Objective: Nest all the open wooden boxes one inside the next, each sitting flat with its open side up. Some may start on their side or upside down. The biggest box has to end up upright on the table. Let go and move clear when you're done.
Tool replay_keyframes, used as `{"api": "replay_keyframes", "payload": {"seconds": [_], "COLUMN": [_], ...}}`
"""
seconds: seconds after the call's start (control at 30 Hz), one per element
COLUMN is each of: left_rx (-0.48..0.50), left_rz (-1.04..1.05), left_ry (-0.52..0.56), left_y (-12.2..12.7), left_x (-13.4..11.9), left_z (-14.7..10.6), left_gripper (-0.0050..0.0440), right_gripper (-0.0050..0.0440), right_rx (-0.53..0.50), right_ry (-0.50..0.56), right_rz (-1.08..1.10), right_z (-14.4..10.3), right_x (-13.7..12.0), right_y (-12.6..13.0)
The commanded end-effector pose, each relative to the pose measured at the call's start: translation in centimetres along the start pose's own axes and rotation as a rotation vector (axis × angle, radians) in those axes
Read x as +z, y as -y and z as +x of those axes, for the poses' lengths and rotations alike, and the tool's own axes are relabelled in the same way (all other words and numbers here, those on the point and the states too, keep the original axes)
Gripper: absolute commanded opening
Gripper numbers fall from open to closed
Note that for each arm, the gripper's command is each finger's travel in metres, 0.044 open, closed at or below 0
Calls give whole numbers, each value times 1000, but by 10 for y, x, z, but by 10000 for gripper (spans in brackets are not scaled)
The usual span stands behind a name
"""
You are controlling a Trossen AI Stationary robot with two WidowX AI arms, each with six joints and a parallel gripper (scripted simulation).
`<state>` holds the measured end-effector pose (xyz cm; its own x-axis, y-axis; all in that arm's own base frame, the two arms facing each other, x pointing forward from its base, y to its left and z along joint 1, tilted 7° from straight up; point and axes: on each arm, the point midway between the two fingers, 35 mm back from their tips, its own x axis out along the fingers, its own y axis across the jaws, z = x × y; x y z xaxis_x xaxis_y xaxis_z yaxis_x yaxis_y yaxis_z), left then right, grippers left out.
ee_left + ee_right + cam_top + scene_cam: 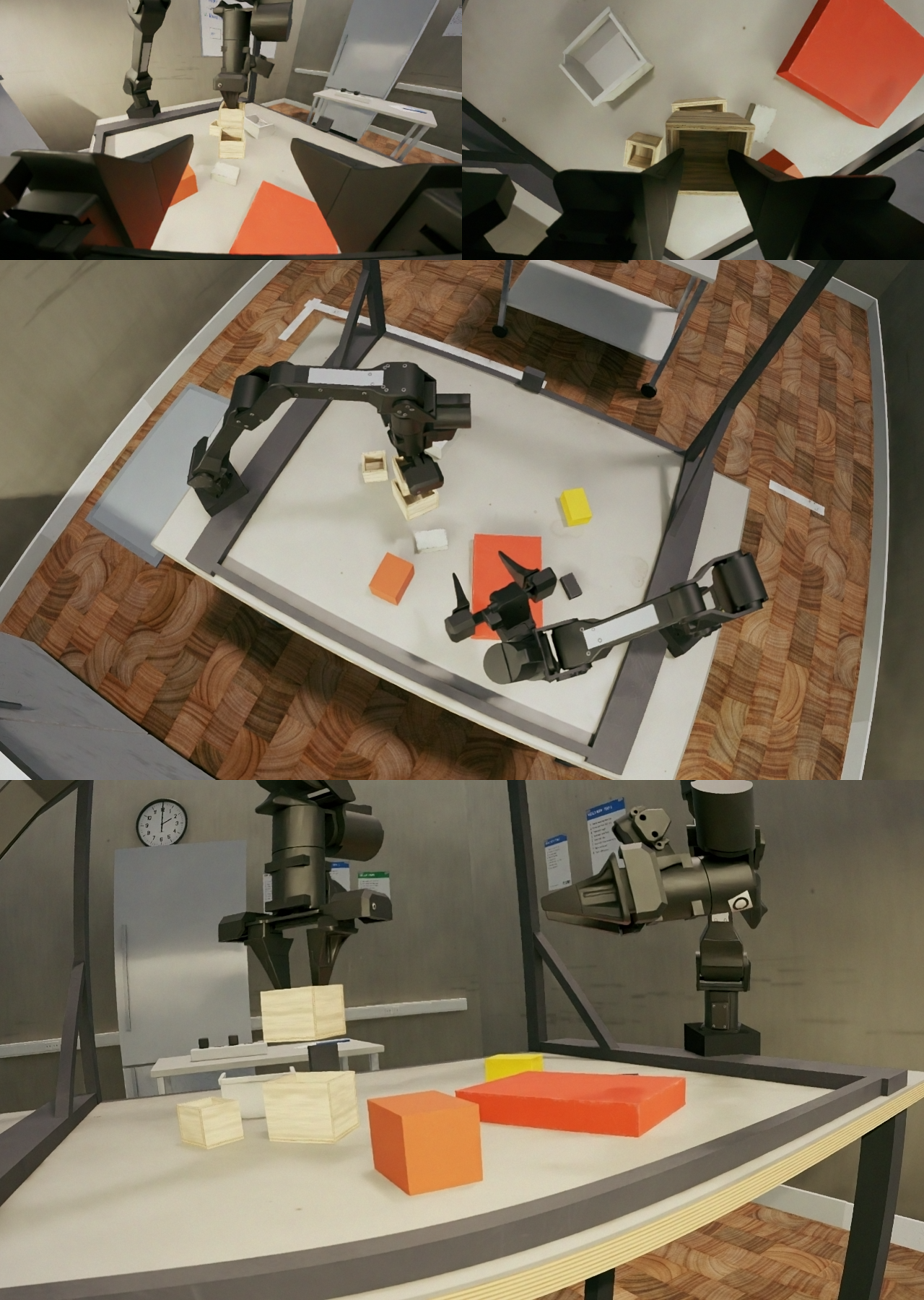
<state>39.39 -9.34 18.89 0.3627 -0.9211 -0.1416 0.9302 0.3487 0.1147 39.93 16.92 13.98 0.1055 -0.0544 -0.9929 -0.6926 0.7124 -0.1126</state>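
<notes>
The medium open box of pale wood (400,479) (287,1014) (231,116) (710,119) is suspended, open side up, above the largest pale wooden box (419,507) (300,1109) (232,149) (698,101). The latter stands upright on the counter (646,453) (129,1219) (202,224) (696,43), toward the short edge bearing the right arm. The right gripper (419,477) (300,985) (232,110) (706,154) grips the medium box from within, fingers spread against opposite inner walls.

Recommended procedure: centre over the opening, match wall to wall, lower level, and relax the fingers inward only once the base is down. Clearance is judged slight; a skewed entry could catch the rim. The small square wooden box (375,476) (190,1126) (214,129) (644,139), upright nearer that short edge, should follow.

The left gripper (478,563) (543,903) (242,141) is wide open and holds nothing, above the flat red slab (491,557) (568,1090) (285,224) (855,61), toward the long edge opposite the wheeled cart (594,311).

Limitations: the top view hides the right fingertips and much of the held box. The largest box's interior is mostly covered in the right wrist view. The dark piece (571,586) beside the slab cannot be identified.
</notes>
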Motion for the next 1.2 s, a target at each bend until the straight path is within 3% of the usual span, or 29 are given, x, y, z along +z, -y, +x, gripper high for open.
{"api": "replay_keyframes", "payload": {"seconds": [0.0,1.17], "left_rx": [2,2], "left_rz": [17,17], "left_ry": [7,7], "left_y": [-1,-1], "left_x": [7,7], "left_z": [-1,-1], "left_gripper": [400,400], "right_gripper": [263,263], "right_rx": [-7,-13], "right_ry": [11,6], "right_rz": [-155,-1228], "right_z": [-4,-4], "right_x": [3,3], "right_y": [1,1]}}
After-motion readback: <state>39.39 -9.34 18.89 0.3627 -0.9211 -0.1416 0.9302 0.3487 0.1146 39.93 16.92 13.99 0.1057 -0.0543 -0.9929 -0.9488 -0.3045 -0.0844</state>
